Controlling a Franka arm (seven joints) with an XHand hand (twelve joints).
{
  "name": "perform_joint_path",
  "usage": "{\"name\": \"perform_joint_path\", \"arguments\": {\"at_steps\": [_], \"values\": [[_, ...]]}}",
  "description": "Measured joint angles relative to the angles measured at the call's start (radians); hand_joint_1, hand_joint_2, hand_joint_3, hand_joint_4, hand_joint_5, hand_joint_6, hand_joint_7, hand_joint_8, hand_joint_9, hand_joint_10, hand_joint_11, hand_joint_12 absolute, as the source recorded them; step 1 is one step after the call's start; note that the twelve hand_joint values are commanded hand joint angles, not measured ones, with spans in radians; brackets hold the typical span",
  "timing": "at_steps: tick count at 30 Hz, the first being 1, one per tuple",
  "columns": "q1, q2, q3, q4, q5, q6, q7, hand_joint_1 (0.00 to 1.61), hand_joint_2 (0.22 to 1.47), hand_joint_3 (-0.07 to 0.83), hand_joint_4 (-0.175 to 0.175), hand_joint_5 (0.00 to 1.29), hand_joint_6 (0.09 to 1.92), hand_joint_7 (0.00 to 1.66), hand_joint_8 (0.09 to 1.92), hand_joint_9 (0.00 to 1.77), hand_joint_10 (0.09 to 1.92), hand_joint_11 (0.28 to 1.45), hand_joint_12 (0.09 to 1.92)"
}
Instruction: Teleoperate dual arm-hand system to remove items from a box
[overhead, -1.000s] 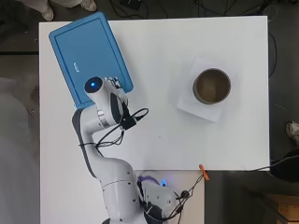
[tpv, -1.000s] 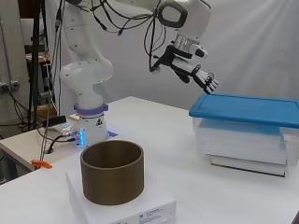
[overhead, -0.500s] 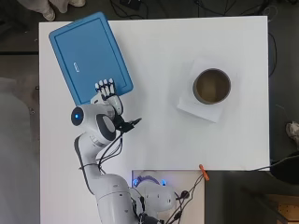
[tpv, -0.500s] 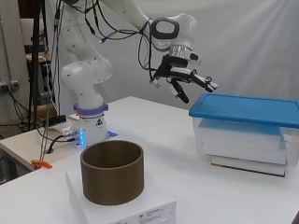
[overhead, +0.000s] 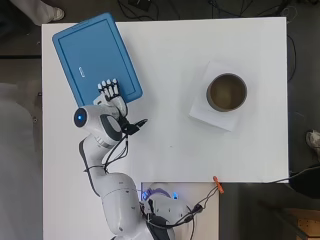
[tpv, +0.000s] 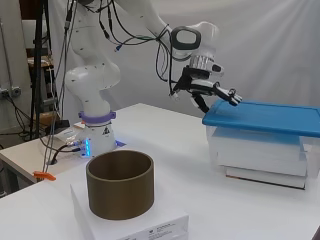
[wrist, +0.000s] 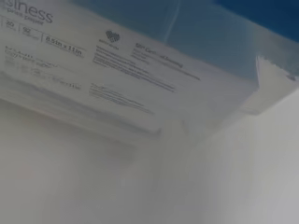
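Observation:
A clear plastic box with a blue lid stands at the table's far left corner, its lid on. In the side view the box rests on a white ream of paper. My hand hovers at the lid's near corner, fingers straight and spread over the blue edge, thumb below it. From the side, the hand reaches level with the lid's near end, holding nothing. The wrist view shows the box's clear wall and the printed ream inside or under it, very close.
A brown round container sits on a white packet at the right of the table. An orange clip lies at the table's near edge. Cables trail beside the arm's base.
The arm has swung down and away from its base. The hand has dropped from above the lid to the lid's near corner, and its fingers now lie over the blue edge.

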Motion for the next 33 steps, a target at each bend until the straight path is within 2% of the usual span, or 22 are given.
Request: {"name": "perform_joint_path", "arguments": {"at_steps": [3,4,5,6,7,8,9,10,12,14,16,17,19,23,24,26,27,28,29,30,31,33], "values": [[0.003,0.033,0.014,0.028,-0.027,-0.038,0.014,0.53,0.86,-0.011,-0.043,0.0,0.09,0.0,0.09,0.1,0.09,0.36,0.09],[0.006,0.056,0.018,0.045,-0.036,-0.061,0.022,0.69,0.98,0.036,-0.031,0.06,0.09,0.03,0.09,0.14,0.09,0.37,0.09],[0.01,0.09,0.022,0.071,-0.05,-0.09,0.037,0.84,1.11,0.015,-0.047,0.3,0.51,0.31,0.09,0.4,0.09,0.47,0.09],[0.012,0.12,0.027,0.094,-0.059,-0.108,0.05,1.05,1.13,0.0,-0.096,0.52,0.82,0.6,0.35,0.69,0.41,0.6,0.23],[0.01,0.155,0.037,0.121,-0.062,-0.119,0.059,1.15,1.14,-0.002,-0.097,0.68,0.95,0.79,0.71,0.91,0.78,0.68,0.65],[0.003,0.174,0.042,0.137,-0.048,-0.117,0.053,1.17,1.17,0.005,-0.076,0.74,1.06,0.84,1.02,0.98,1.14,0.72,1.02],[-0.004,0.183,0.04,0.144,-0.024,-0.107,0.031,1.18,1.19,0.01,-0.054,0.76,1.15,0.84,1.23,0.98,1.38,0.71,1.25],[-0.009,0.184,0.034,0.145,0.006,-0.098,-0.005,1.17,1.21,0.01,-0.04,0.76,1.2,0.83,1.35,0.96,1.51,0.69,1.38],[-0.009,0.172,0.021,0.141,0.06,-0.086,-0.092,1.16,1.23,0.008,-0.029,0.75,1.25,0.81,1.44,0.94,1.59,0.66,1.47],[-0.004,0.15,0.025,0.145,0.082,-0.084,-0.179,1.15,1.25,0.01,-0.02,0.71,1.33,0.78,1.51,0.94,1.67,0.69,1.56],[0.008,0.12,0.039,0.167,0.076,-0.088,-0.223,1.01,1.27,0.013,0.039,0.68,1.46,0.78,1.76,0.98,1.82,0.76,1.68],[0.011,0.106,0.042,0.184,0.071,-0.094,-0.225,0.97,1.28,0.013,0.047,0.67,1.5,0.78,1.84,0.99,1.86,0.78,1.72],[0.016,0.087,0.048,0.234,0.054,-0.116,-0.225,0.95,1.29,0.011,0.042,0.66,1.53,0.77,1.91,0.99,1.9,0.8,1.76],[0.024,0.049,0.064,0.285,0.002,-0.141,-0.231,0.94,1.3,0.008,0.034,0.65,1.56,0.84,1.92,1.07,1.92,0.87,1.81],[0.027,0.042,0.068,0.278,-0.006,-0.147,-0.234,1.01,1.29,0.003,0.085,0.63,1.65,0.86,1.92,1.09,1.92,0.89,1.82],[0.029,0.038,0.075,0.268,-0.013,-0.154,-0.227,0.97,1.3,0.003,0.07,0.64,1.59,0.83,1.92,1.06,1.92,0.86,1.82],[0.029,0.038,0.077,0.271,-0.014,-0.16,-0.224,1.09,1.27,0.007,0.007,0.66,1.46,0.78,1.77,0.97,1.77,0.72,1.65],[0.031,0.035,0.079,0.28,-0.019,-0.162,-0.226,1.2,1.25,0.004,-0.069,0.67,1.42,0.76,1.61,0.9,1.56,0.64,1.36],[0.036,0.022,0.075,0.288,-0.024,-0.147,-0.243,1.27,1.23,0.001,-0.114,0.65,1.38,0.77,1.52,0.9,1.43,0.61,1.19],[0.042,0.0,0.061,0.289,-0.032,-0.111,-0.268,1.31,1.22,0.001,-0.142,0.63,1.34,0.77,1.48,0.9,1.37,0.59,1.11],[0.048,-0.025,0.039,0.284,-0.037,-0.058,-0.302,1.32,1.22,0.001,-0.137,0.62,1.35,0.75,1.46,0.9,1.36,0.59,1.1],[0.061,-0.076,-0.021,0.273,-0.023,0.081,-0.417,1.32,1.23,0.001,-0.095,0.6,1.41,0.71,1.44,0.88,1.37,0.58,1.13]]}}
